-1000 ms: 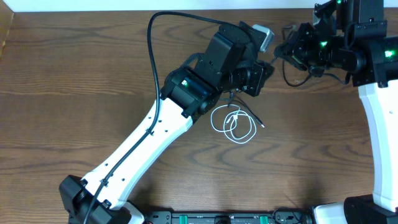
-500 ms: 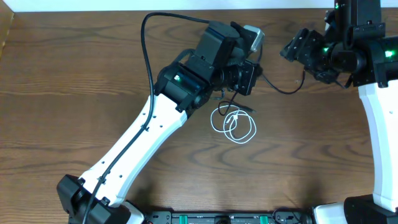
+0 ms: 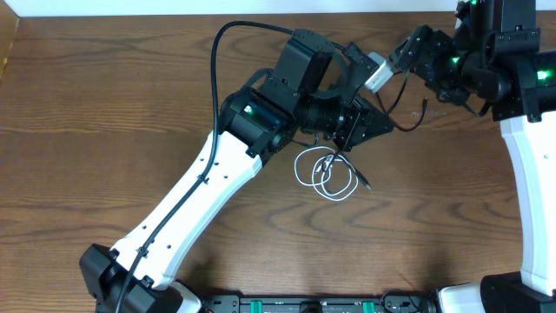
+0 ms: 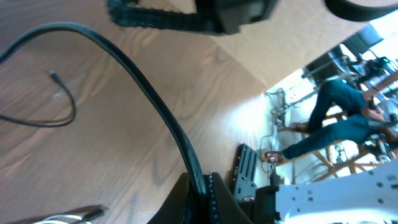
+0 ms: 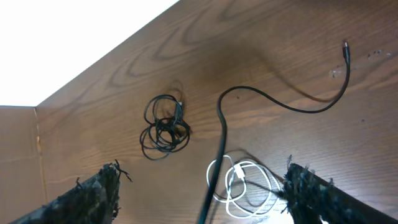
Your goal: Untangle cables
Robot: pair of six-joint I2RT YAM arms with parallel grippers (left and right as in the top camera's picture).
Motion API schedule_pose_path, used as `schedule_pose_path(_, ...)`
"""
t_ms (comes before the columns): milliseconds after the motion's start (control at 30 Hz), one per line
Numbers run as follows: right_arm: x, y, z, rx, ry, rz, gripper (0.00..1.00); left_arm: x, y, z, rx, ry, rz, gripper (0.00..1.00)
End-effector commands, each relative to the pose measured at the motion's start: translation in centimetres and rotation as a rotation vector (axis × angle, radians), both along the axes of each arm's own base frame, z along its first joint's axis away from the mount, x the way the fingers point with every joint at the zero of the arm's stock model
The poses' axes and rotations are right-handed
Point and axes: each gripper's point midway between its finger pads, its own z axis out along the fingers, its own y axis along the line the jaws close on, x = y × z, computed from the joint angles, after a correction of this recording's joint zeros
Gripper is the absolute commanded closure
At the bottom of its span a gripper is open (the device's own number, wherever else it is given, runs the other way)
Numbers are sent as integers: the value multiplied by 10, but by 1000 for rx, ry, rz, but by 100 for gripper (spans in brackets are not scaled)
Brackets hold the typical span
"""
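My left gripper [image 4: 199,184] is shut on a black cable [image 4: 134,81], which rises from the pads and arcs away to the left. In the overhead view the left gripper [image 3: 368,122] points right, above the white cable [image 3: 327,174], which lies coiled on the table. The held black cable [image 3: 402,126] trails right, and its plug end [image 5: 346,50] lies free on the wood. A second black cable [image 5: 163,127] sits as a small coil on the table. My right gripper [image 5: 202,190] stands wide open behind and to the right of the white cable [image 5: 245,183], gripping nothing.
The left arm [image 3: 200,196] crosses the table from the near left to the middle and hides the black coil in the overhead view. The right arm [image 3: 521,96] stands at the far right. The table's back edge [image 5: 93,59] runs close behind the coil.
My right gripper has opened and let go of the black cable, whose end now lies on the table. The left gripper has swung down and right, still holding the cable.
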Motion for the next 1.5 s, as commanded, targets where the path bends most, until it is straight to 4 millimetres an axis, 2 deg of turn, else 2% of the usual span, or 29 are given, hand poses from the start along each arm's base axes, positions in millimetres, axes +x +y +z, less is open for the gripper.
schedule_pose_path(0, -1, 7, -4, 14, 14, 12, 23, -15, -5, 11, -63, -10, -112, 93)
schedule_pose_path(100, -1, 9, -8, 20, 33, 20, 36, -23, -5, 16, -90, -11, -158, 93)
schedule_pose_path(200, -5, 12, -12, 27, 59, 32, 44, -23, -5, 16, -89, -11, -158, 92)
schedule_pose_path(433, -12, 12, -18, 36, 102, 31, 74, -19, -5, 14, -77, -20, -138, 92)
schedule_pose_path(633, -13, 12, -18, 38, 108, 27, 86, -18, -5, 14, -77, -20, -138, 93)
schedule_pose_path(767, -14, 12, -19, 40, 110, 25, 98, -17, -4, 13, -75, -20, -133, 92)
schedule_pose_path(967, -14, 12, -19, 40, 111, 26, 99, -7, -1, 3, -22, -27, -69, 92)
schedule_pose_path(1000, -14, 12, -18, 39, 110, 26, 98, -4, 0, 0, -4, -27, -47, 89)
schedule_pose_path(1033, -14, 12, -18, 39, 107, 26, 99, 0, 2, -4, 18, -21, -16, 73)
schedule_pose_path(1100, -14, 11, -15, 38, 96, 23, 98, 9, 6, -12, 64, -1, 56, 36)
schedule_pose_path(1200, -14, 5, -8, 17, 68, 2, 99, 11, 7, -13, 72, 8, 76, 11)
schedule_pose_path(1333, -16, -17, -2, -80, 30, -78, 99, 12, 5, -7, 50, 11, 81, 8)
schedule_pose_path(1467, -20, -17, 4, -78, 14, -75, 98, 18, 0, 5, 1, 28, 113, 8)
